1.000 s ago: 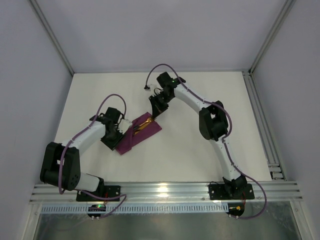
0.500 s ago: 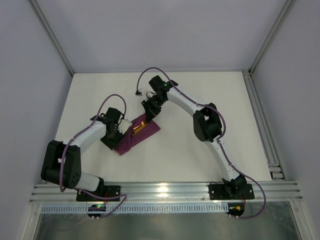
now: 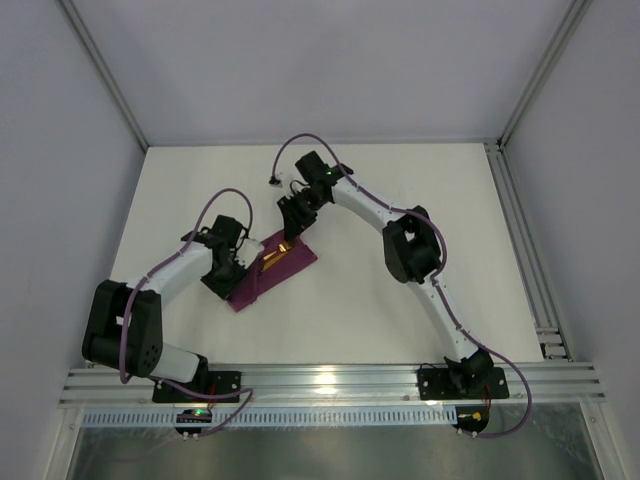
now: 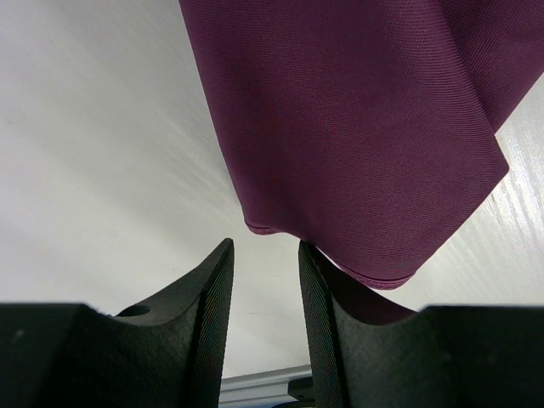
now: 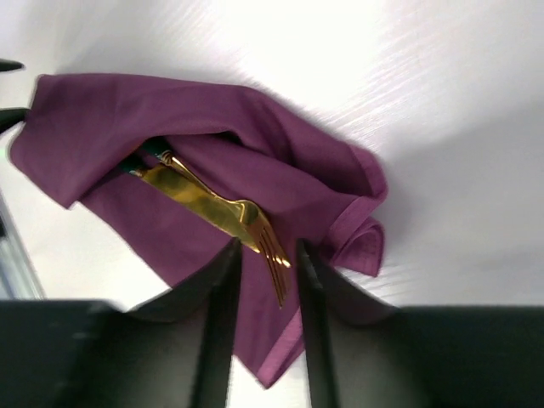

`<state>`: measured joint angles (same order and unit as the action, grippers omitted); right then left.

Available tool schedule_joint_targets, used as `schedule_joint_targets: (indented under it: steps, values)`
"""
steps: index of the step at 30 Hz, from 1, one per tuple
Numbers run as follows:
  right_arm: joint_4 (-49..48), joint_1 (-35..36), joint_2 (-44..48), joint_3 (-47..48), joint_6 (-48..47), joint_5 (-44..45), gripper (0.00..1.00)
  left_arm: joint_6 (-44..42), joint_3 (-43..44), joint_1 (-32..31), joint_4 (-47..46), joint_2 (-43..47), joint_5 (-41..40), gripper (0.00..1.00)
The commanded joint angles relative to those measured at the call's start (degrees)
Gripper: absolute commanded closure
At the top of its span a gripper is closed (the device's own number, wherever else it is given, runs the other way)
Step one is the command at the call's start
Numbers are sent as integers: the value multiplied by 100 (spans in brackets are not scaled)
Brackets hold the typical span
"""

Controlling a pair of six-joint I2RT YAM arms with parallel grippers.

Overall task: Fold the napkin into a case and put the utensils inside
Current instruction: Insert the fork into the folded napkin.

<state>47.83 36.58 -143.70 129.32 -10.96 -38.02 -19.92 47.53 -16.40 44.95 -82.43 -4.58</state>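
L arm: I see the elbow out left, forearm angled right, wrist low at the case's left edge.
L claw [image 4: 265, 248]: parted, nothing between.
R arm: stretched far-left, wrist tipped down over the case's far end.
R claw [image 5: 265, 253]: slightly parted around the fork [image 5: 253, 228] tines, not pinching.
Case [image 3: 262, 280]: centre-left of table [image 3: 400, 200], utensils [image 5: 212, 206] tucked in, gold heads showing.

A plain, unpatterned magenta-purple napkin [image 3: 272, 268] lies on a white table [image 3: 400, 300] with a faint streaked grain. A shiny gold fork [image 5: 263, 242] and gold knife [image 5: 174, 185] show against the cloth. Two robot arms, the left arm [image 3: 170, 270] and the right arm [image 3: 375, 205], are white with black joints and carry purple cables [image 3: 215, 205].
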Motion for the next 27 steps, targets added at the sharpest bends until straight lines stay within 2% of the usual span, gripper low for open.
schedule_joint_targets:
  steps: [1,4,5,6,10,15,19,22,27]
  values:
    - [-415,-10,-44,-3,401,293,60,-55,-24,23,-118,34,-87,61]
    - [-651,-124,70,-73,918,549,48,-82,-24,23,-100,61,-183,61]
    - [-774,-220,140,-143,1086,611,47,-82,-24,23,-109,96,-210,61]
    - [-941,-265,245,-248,1583,629,47,-99,-16,32,-92,113,-245,61]
    - [-2205,-335,1332,-1467,2212,918,45,-108,-24,32,-4,228,-245,61]
    - [-2489,-327,1924,-2172,2458,1428,45,-135,-59,32,67,377,-254,61]
    - [-2384,-283,1960,-2498,2493,1385,50,-117,-86,32,58,369,-237,61]
    - [-2568,-204,1995,-2806,2599,1262,61,-108,-103,32,32,333,-228,61]
    - [-2858,-169,2004,-3035,2950,1411,63,-91,-147,32,-4,280,-236,61]
